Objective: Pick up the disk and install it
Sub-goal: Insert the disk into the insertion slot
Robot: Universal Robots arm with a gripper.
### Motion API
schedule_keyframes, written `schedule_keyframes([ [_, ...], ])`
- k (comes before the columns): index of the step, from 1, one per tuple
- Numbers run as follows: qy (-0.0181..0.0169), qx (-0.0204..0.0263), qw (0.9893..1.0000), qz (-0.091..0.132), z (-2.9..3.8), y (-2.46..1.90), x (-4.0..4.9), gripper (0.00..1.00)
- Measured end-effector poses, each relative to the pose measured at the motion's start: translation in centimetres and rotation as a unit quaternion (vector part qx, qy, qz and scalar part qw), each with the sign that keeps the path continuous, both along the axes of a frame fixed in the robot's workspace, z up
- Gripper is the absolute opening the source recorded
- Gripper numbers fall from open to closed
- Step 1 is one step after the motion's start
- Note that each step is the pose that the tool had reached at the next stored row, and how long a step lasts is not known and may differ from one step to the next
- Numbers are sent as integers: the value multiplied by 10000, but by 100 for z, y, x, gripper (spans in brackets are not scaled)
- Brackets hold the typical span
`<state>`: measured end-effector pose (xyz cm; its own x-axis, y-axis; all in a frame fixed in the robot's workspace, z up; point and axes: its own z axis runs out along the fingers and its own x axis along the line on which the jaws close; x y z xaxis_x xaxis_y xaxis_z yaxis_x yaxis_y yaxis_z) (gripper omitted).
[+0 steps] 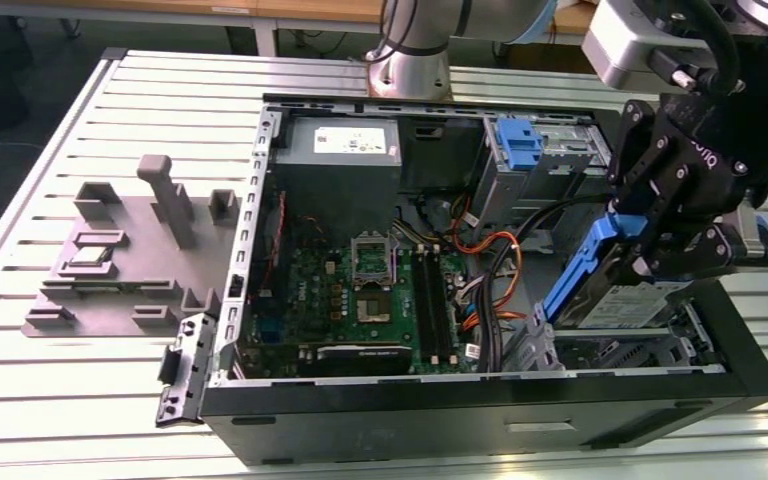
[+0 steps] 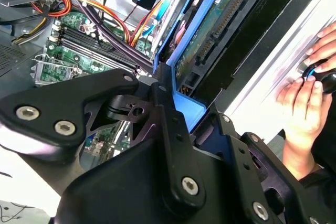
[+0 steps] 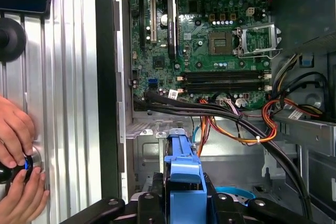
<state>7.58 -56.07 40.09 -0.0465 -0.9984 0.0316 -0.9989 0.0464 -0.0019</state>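
Note:
The disk (image 1: 620, 303) is silver-grey metal with a white label, framed by a blue carrier (image 1: 582, 268). It hangs tilted on edge over the open case's front corner, at the exterior view's right. My gripper (image 1: 640, 252) is shut on its upper end. In the second wrist view the black fingers (image 2: 170, 129) clamp the blue carrier (image 2: 190, 106), and the disk's green circuit board and connector (image 2: 218, 32) face the camera. In the first wrist view the carrier (image 3: 184, 174) juts out above the case's bare metal floor (image 3: 231, 153).
The open black case (image 1: 491, 405) holds a green motherboard (image 1: 357, 300), orange and black cables (image 1: 491, 265), a grey power supply (image 1: 355, 145) and a blue bracket (image 1: 520, 148) on the drive bay. A grey fixture (image 1: 131, 260) lies at the left. A person's hands (image 3: 16, 150) rest on the table beside the case.

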Motion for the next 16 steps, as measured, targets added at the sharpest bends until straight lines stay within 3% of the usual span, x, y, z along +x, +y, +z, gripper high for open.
schedule_keyframes([
  [5,0,0,10000,0,-4,0,0,36],
  [16,0,1,10000,0,-79,-5,0,36],
])
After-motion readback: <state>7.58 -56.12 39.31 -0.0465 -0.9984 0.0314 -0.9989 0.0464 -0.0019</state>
